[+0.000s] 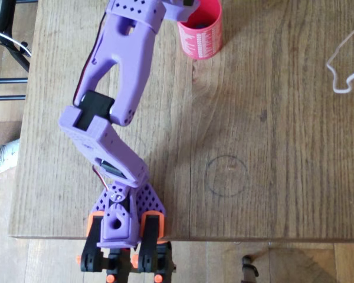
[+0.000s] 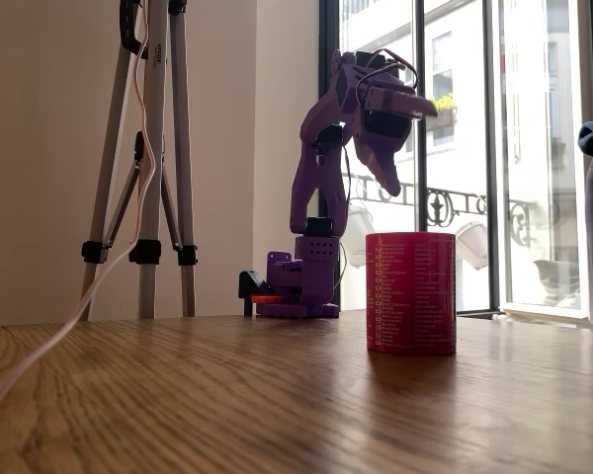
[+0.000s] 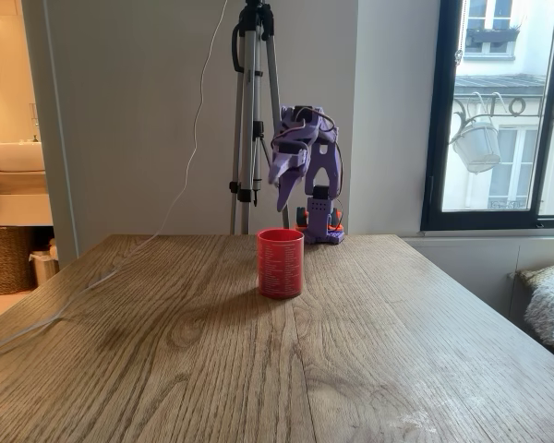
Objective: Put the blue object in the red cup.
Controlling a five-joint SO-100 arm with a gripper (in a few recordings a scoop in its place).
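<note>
The red cup (image 1: 202,38) stands upright on the wooden table, far from the arm's base, and appears in both fixed views (image 2: 410,293) (image 3: 281,263). My purple gripper (image 2: 392,188) hangs above the cup with its fingers pointing down, well clear of the rim (image 3: 281,203). From these angles the fingers stand wide apart, so the gap between the jaws is visible. No blue shows between them. The blue brick shows inside the cup. The cup's inside cannot be seen in the fixed views, and the arm (image 1: 124,71) covers part of it in the overhead view.
A thin white cable (image 1: 342,71) lies at the table's right edge in the overhead view. A pencil circle (image 1: 226,175) is drawn on the wood near the base (image 1: 127,218). A tripod (image 3: 254,120) stands behind the table.
</note>
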